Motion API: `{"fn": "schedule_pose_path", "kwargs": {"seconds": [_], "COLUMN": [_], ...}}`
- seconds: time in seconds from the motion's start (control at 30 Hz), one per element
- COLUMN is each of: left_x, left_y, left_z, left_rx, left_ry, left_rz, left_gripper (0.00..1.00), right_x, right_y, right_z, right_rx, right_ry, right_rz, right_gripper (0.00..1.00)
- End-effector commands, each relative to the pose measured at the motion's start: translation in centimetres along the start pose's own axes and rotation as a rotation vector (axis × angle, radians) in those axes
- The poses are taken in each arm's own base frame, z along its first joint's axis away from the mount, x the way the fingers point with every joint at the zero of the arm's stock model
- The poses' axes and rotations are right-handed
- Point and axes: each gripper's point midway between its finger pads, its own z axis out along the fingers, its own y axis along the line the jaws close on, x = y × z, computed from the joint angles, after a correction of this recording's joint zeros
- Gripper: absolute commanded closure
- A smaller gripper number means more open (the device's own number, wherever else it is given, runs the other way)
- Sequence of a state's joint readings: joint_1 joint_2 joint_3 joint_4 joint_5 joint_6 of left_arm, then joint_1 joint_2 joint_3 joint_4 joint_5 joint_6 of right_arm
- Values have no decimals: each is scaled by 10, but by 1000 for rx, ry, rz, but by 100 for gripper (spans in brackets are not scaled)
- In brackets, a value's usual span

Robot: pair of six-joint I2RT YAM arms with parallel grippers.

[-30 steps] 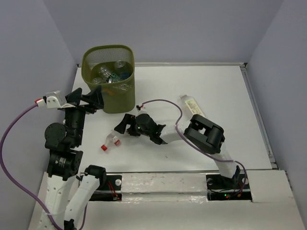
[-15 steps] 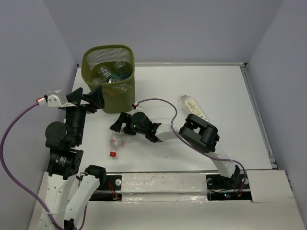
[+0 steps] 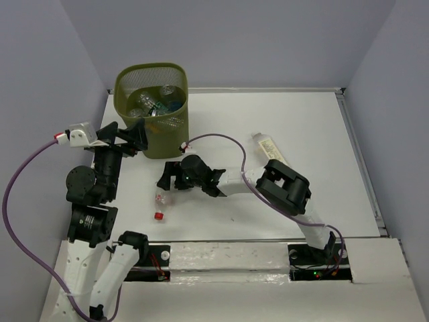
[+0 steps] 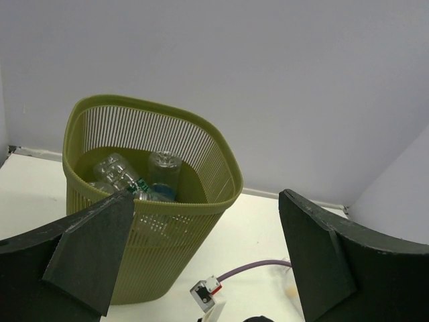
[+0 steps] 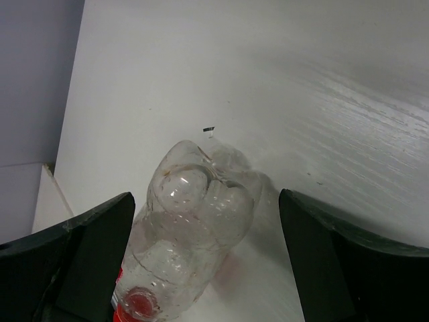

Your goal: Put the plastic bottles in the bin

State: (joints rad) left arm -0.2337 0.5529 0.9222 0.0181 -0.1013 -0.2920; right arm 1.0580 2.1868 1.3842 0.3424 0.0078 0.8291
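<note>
Top view: the right gripper (image 3: 165, 179) is above the red-capped bottle (image 3: 159, 204), which now points its cap nearward. The bin (image 3: 161, 137) holds other bottles (image 3: 153, 102).
Left wrist: the left gripper (image 4: 206, 201) is fully open and empty.
Right wrist: jaws wide, straddling the bottle without gripping it.

The bottle (image 5: 194, 228) nearest the bin runs off my right wrist view's bottom edge at its capped end. Inside the bin (image 4: 167, 241), bottles (image 4: 164, 173) overlap behind its rim; I cannot count them.
</note>
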Motion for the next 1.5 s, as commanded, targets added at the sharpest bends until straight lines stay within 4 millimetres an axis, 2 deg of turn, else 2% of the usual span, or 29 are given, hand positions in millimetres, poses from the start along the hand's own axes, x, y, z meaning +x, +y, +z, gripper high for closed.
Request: {"fn": "schedule_pose_path", "kwargs": {"seconds": [0.0,0.1,0.2,0.23,0.3,0.33,0.37,0.43,0.57,0.6,0.63,0.67,0.8,0.83,0.9,0.93,1.0,1.03,1.07,1.1,1.13,1.17,1.2,1.27,1.3,1.37,1.4,1.43,1.47], "left_x": [-5,-4,-5,-6,-6,-7,-7,-8,-11,-12,-13,-14,-15,-15,-16,-16,-18,-18,-18,-18,-19,-19,-19,-18,-17,-17,-15,-14,-13], "left_y": [-4,-4,-4,-4,-5,-5,-5,-6,-7,-6,-6,-6,-6,-5,-2,-2,-1,-1,-2,-2,-3,-3,-5,-7,-8,-10,-11,-13,-13], "left_z": [4,5,4,4,3,3,2,2,0,-1,-1,-3,-4,-4,-4,-4,-5,-5,-5,-6,-6,-6,-7,-7,-6,-6,-6,-5,-5], "left_rx": [20,20,20,22,24,26,27,28,32,29,28,29,27,24,7,4,0,2,5,6,12,12,19,32,36,44,49,60,59], "left_ry": [-28,-24,-28,-28,-29,-32,-33,-37,-42,-48,-50,-55,-60,-60,-67,-66,-73,-72,-72,-74,-76,-78,-77,-73,-70,-69,-63,-56,-54], "left_rz": [-7,-4,-5,-6,-4,-6,-7,-7,-9,-10,-9,-10,-12,-16,-25,-28,-31,-34,-36,-39,-39,-40,-43,-44,-49,-53,-55,-59,-62], "left_gripper": [1,1,1,1,1,1,1,1,1,1,1,1,1,1,1,1,1,1,1,1,1,1,1,1,1,1,1,1,1], "right_x": [33,34,25,28,11,-11,-14,-53,-118,-151,-168,-204,-274,-300,-336,-356,-379,-384,-402,-411,-413,-409,-422,-419,-415,-411,-416,-412,-411], "right_y": [-5,4,5,-1,1,12,13,41,77,97,107,125,147,165,170,184,188,172,194,191,195,178,189,190,185,178,186,171,175], "right_z": [5,8,4,-2,-9,-21,-30,-59,-108,-135,-149,-175,-212,-229,-242,-242,-236,-204,-217,-210,-202,-166,-176,-158,-143,-135,-154,-147,-156], "right_rx": [-2,-36,-24,-11,-19,-43,-52,-111,-126,-125,-125,-115,-65,-74,-41,-58,-46,-6,-33,-26,-42,-41,-63,-96,-100,-84,-86,-60,-68], "right_ry": [137,156,113,112,56,7,-13,-116,-321,-427,-481,-586,-777,-856,-953,-1000,-1038,-1011,-1060,-1063,-1062,-1014,-1045,-1019,-998,-971,-992,-954,-952], "right_rz": [-46,-32,-18,-18,-21,-25,-39,-103,-282,-356,-391,-459,-604,-619,-691,-714,-745,-777,-781,-790,-789,-804,-799,-795,-806,-806,-800,-805,-806], "right_gripper": [5,11,39,55,64,67,69,70,70,70,71,71,73,73,74,75,75,75,75,75,75,75,75,72,50,10,4,1,1]}}
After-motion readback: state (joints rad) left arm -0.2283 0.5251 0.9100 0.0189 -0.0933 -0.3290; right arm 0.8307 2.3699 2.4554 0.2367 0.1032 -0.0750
